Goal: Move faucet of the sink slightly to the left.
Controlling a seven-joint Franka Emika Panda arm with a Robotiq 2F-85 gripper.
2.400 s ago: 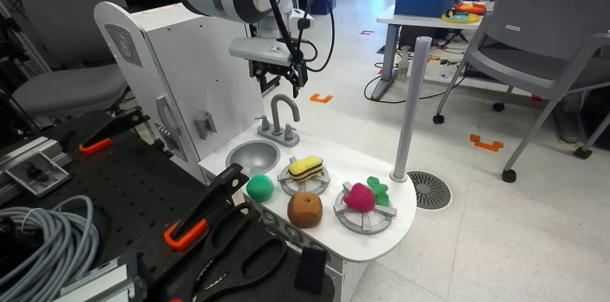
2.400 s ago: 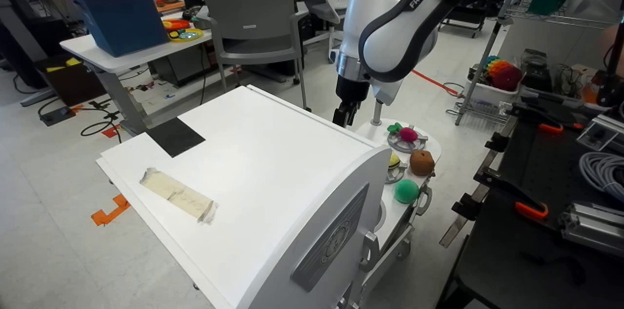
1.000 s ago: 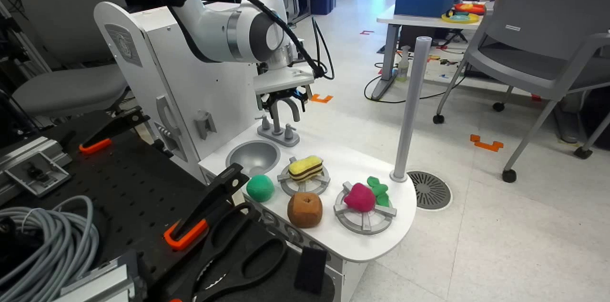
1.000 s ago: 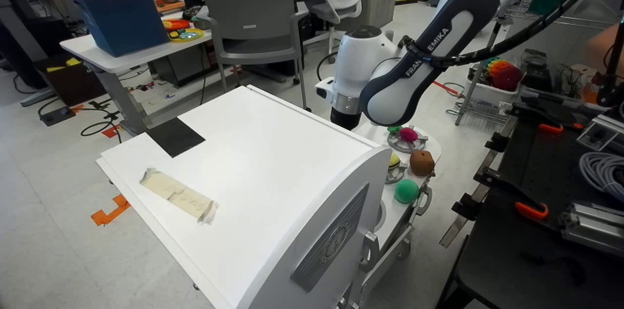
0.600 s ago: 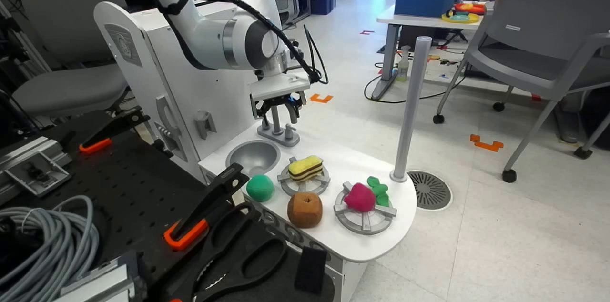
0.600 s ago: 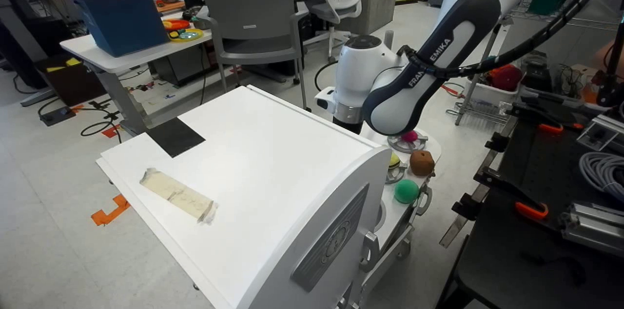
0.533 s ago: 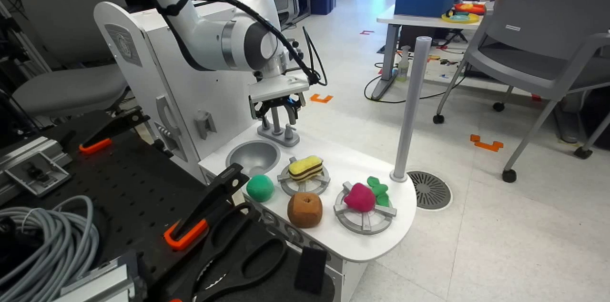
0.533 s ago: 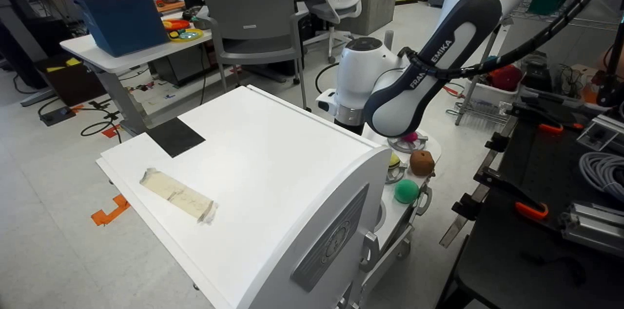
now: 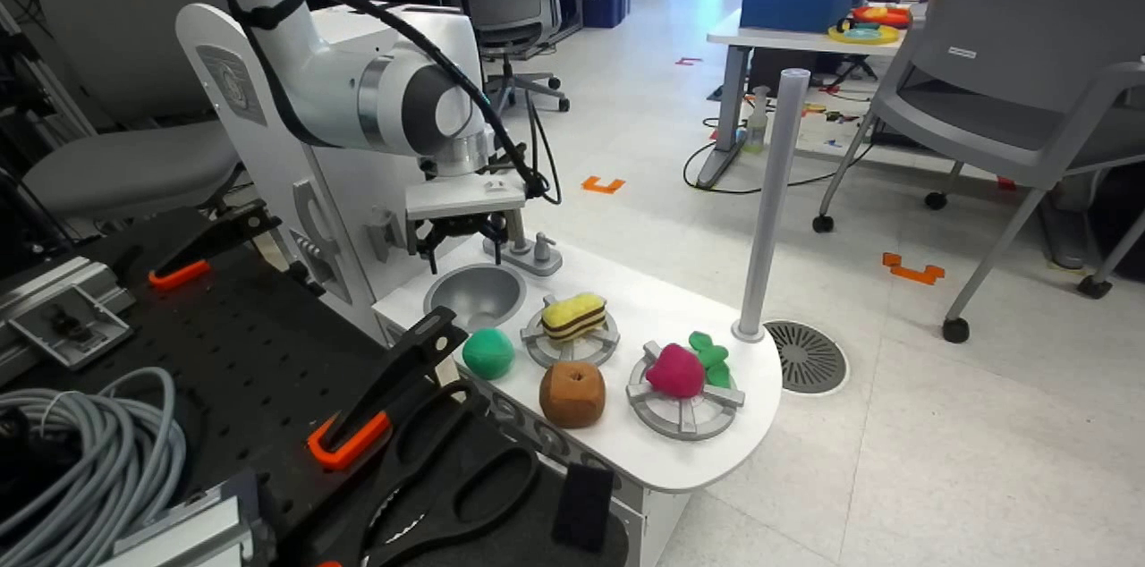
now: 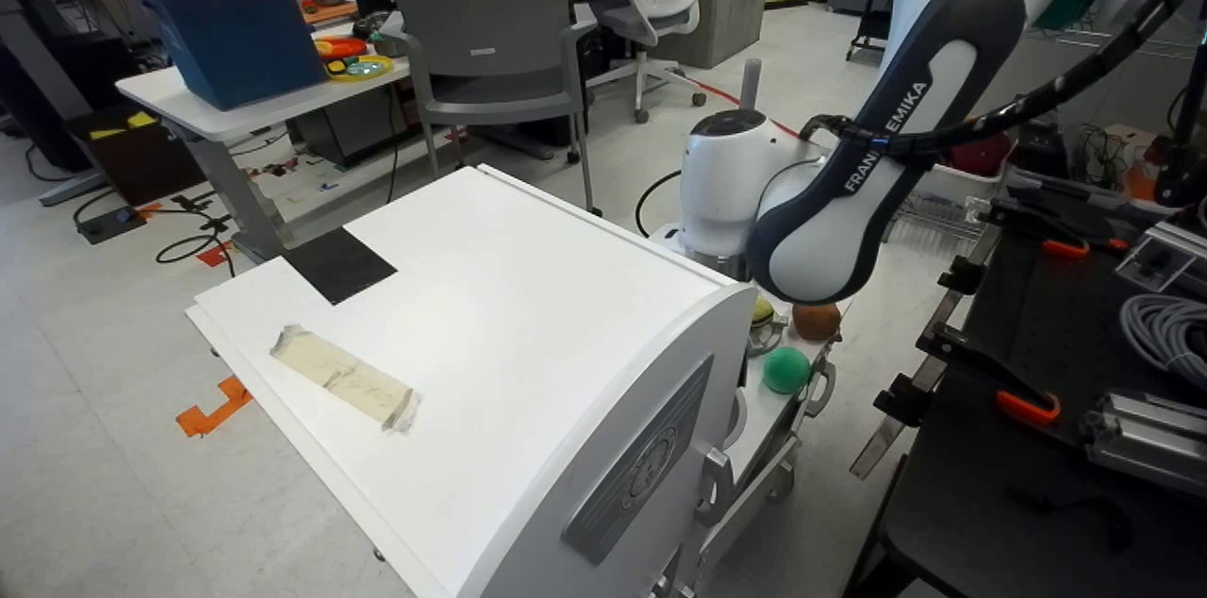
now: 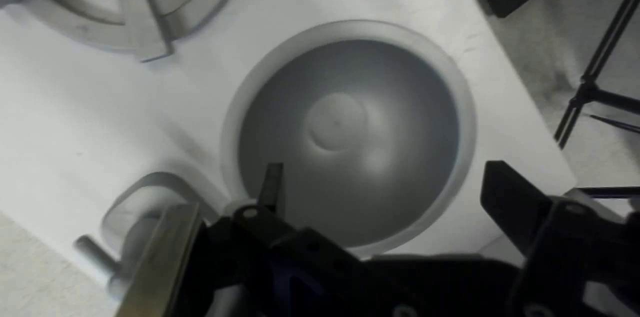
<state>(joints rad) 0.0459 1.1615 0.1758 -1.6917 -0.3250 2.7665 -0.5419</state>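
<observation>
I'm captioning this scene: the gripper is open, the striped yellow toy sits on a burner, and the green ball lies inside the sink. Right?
No: the green ball is not inside the sink. In both exterior views it rests on the countertop beside the sink. The rest stands: the gripper is open, and the striped yellow toy sits on a burner.

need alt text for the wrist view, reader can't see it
Open, empty hand at the bottom edge, partly overlapping a round grey sink set in a white countertop. Part of a grey burner ring shows at top left; at lower left a small tap handle sits beside the sink, partly hidden by the hand.
</observation>
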